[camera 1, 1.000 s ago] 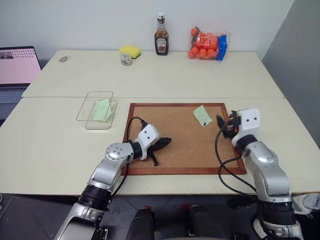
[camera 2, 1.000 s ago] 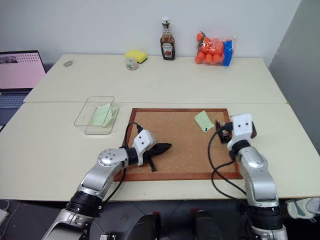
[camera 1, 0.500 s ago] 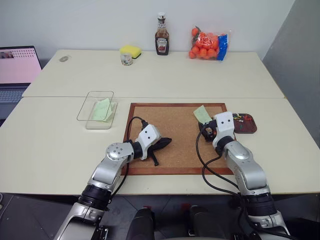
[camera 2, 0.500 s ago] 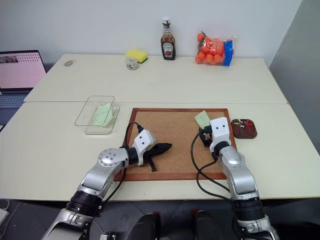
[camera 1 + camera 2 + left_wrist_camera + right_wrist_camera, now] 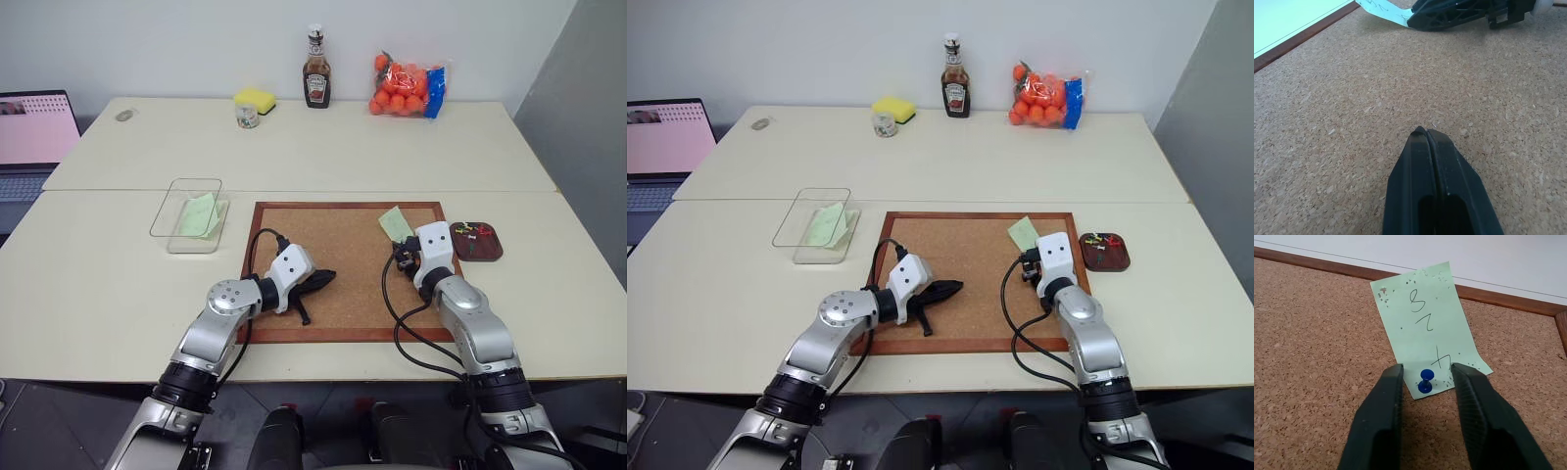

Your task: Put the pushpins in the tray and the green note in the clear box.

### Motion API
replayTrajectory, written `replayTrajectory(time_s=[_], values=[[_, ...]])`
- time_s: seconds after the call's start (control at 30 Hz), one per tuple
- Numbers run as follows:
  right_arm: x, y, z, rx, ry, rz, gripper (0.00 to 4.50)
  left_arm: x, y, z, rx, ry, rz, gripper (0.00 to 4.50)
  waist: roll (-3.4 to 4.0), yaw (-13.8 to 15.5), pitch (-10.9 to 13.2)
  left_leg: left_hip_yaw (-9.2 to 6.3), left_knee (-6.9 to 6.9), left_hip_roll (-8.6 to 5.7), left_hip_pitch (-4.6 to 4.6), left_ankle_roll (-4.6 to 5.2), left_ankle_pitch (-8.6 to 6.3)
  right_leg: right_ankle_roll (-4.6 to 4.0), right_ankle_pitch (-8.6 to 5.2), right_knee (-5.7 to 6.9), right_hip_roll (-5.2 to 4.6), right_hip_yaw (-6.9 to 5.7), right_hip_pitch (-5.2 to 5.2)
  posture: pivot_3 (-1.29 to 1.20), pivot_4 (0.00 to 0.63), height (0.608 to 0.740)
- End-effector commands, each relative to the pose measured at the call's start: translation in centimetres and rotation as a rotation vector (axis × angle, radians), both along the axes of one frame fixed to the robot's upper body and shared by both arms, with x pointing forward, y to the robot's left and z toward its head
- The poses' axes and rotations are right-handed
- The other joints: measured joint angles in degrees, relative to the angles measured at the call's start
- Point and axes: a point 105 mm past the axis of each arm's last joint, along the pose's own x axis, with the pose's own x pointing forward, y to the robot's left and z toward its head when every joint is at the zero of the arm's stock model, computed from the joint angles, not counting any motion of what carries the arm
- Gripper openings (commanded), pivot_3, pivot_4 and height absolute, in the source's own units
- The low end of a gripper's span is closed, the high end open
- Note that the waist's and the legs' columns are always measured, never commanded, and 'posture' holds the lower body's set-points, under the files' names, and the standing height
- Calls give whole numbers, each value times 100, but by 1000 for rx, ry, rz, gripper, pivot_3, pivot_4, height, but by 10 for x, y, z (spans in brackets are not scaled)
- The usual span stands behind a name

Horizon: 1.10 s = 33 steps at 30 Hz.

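Pale surface (image 5: pixel 98 284), left to right: clear box (image 5: pixel 189 214) at centre left, left hand (image 5: pixel 321 279) clenched empty mid-frame, right hand (image 5: pixel 1424 377) part-open around a tiny blue pushpin (image 5: pixel 1425 381) pinning the flimsy green note (image 5: pixel 1426 319). I'd pinch the pin's stiff head.

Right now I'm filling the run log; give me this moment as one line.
right gripper: open, fingers astride blue pushpin pinning green note to corkboard | left gripper: shut, empty | tray: holds pins

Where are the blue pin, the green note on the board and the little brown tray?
blue pin (image 5: pixel 1425 381), right wrist view, its head.
green note (image 5: pixel 1425 318), right wrist view, its middle.
tray (image 5: pixel 495 251), left eye view, its rim.
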Motion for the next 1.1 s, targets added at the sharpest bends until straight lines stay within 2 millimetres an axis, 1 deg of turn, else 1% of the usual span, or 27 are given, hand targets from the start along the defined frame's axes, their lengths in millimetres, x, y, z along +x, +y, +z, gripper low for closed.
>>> replayTrajectory(time_s=[0.03, 0.13, 0.17, 0.3, 0.43, 0.5, 0.57, 0.7, 0.87, 1.1], values=[[2, 0, 14, 15, -55, 7, 680, -6, 4, -17, 43, 54, 5, 0, 0, 0, 0, 0, 0, 0, 0, 0, 0, 0, 0, 0, 0, 0, 0, 0, 150, 740], [1, 1, 13, 14, -50, 8, 139, -6, 4, -17, 42, 53, 5, 0, 0, 0, 0, 0, 0, 0, 0, 0, 0, 0, 0, 0, 0, 0, 0, 0, 150, 740], [1, 1, 12, 14, -49, 8, 50, -6, 4, -17, 43, 53, 5, 0, 0, -1, 0, 0, 0, 0, 0, 0, 0, 0, 0, 0, 0, 0, 0, 0, 150, 740], [1, 2, 15, 13, -55, 11, 50, -6, 4, -17, 43, 53, 5, 0, 0, -1, 0, 0, 0, 0, 0, 0, 0, 0, 0, 0, 0, 0, 0, 0, 150, 740], [1, 7, 34, 26, -125, 31, 50, -6, 3, -17, 44, 53, 5, 0, 0, -1, 0, 0, 0, 0, 0, 0, 0, 0, 0, 0, 0, 0, 0, 0, 150, 740], [-1, 12, 54, 27, -190, 54, 50, -6, 3, -17, 42, 52, 3, 0, 1, 0, 0, 0, 0, 0, 0, 0, 0, 0, 0, 0, 0, 0, 0, 0, 150, 740], [-2, 14, 68, 30, -233, 58, 50, -6, 3, -17, 39, 52, 2, 0, 3, -1, 2, 0, 0, 0, -1, 0, 0, 0, 0, 1, 0, 0, -2, 0, 150, 740], [-3, 15, 83, 45, -272, 55, 50, -7, 2, -17, 33, 55, -2, 0, 8, 0, 5, 2, 0, 0, -3, 0, 0, 0, 0, 4, 0, 0, -6, 0, 150, 740], [-4, 17, 91, 51, -287, 63, 50, -7, 1, -17, 29, 56, -5, 0, 4, -1, 2, -3, 0, 0, 0, 0, 0, -1, -1, 0, 1, -2, 0, 0, 150, 740], [-5, 18, 93, 51, -290, 68, 50, -7, 1, -16, 18, 63, -2, 0, 4, 0, 3, -1, 0, 1, 0, 0, 0, -1, 0, 2, 0, -1, 0, 0, 150, 740]])
